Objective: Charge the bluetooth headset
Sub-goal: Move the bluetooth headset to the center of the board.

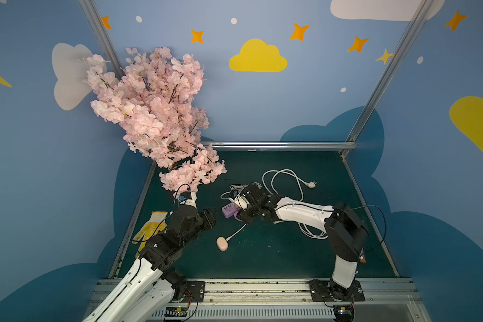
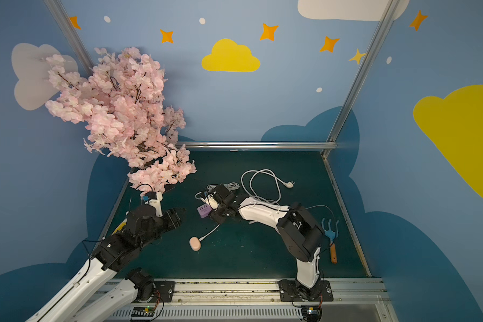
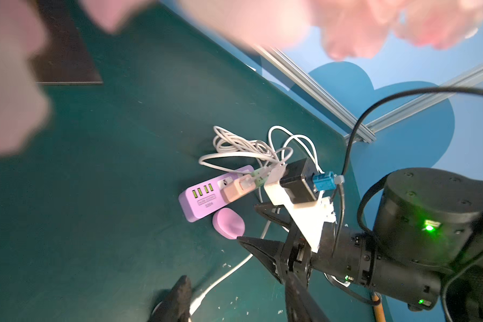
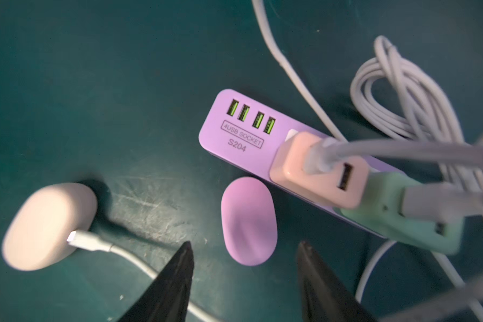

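My right tool [image 4: 246, 245] hangs wide, empty, over the lilac oval case [image 4: 248, 217]. Snagging the white cable [image 4: 101, 243] would unplug the pale pink rounded headset case [image 4: 45, 223].

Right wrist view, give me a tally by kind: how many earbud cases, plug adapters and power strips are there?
Earbud cases: 2 (purple case, pale pink case)
Plug adapters: 2 (pink adapter, green adapter)
Power strips: 1 (purple power strip)
Total: 5
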Available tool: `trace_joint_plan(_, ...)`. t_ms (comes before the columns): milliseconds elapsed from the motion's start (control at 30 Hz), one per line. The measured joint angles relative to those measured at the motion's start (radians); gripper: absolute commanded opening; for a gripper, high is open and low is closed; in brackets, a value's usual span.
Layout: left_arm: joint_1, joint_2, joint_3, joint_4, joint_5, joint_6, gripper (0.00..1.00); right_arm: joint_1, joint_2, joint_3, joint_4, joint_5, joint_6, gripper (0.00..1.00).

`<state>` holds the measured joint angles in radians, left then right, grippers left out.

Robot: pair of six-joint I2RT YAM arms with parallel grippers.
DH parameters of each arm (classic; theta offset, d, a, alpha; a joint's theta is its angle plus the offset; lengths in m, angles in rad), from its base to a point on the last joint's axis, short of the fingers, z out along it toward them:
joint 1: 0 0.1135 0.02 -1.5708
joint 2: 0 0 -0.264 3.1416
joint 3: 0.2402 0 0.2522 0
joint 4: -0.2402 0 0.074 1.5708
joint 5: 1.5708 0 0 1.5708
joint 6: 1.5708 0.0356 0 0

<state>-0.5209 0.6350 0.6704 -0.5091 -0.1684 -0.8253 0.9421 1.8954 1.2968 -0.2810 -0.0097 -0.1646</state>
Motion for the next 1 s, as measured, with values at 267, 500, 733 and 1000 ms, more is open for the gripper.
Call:
trace_joint_plan(267, 0.062, -0.051, -0.012, -0.059, 0.036, -0.016, 0.56, 0.004, 0.116, 0.098, -0.039, 0.062, -0.078, 0.68)
trace_joint_plan(500, 0.093, -0.046, -0.011, -0.079, 0.062, -0.005, 0.57, 0.004, 0.187, 0.151, -0.076, 0.087, -0.082, 0.62)
trace_joint_plan(733, 0.114, -0.027, 0.005, -0.087, 0.08, 0.021, 0.57, 0.004, 0.194, 0.164, -0.106, 0.083, -0.063, 0.38)
trace_joint_plan(1000, 0.124, -0.037, 0.006, -0.089, 0.095, 0.033, 0.57, 0.015, 0.183, 0.166, -0.135, 0.06, -0.032, 0.22)
